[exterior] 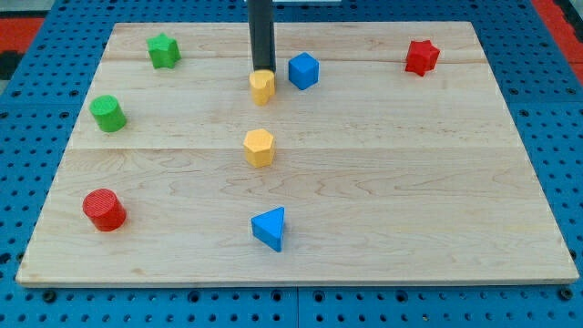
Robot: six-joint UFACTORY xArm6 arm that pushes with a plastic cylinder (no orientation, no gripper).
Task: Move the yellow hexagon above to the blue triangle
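Observation:
The yellow hexagon [260, 147] sits near the middle of the wooden board [410, 182]. The blue triangle [270, 228] lies below it, toward the view's bottom. My tip [262, 70] is at the view's top, touching the upper edge of a second, smaller yellow block [262, 87]. The tip is well above the yellow hexagon and far from the blue triangle.
A blue cube [303, 70] sits just right of the small yellow block. A red star [422, 56] is at the top right, a green star [164, 50] at the top left, a green cylinder [107, 113] at the left, a red cylinder [104, 210] at the lower left.

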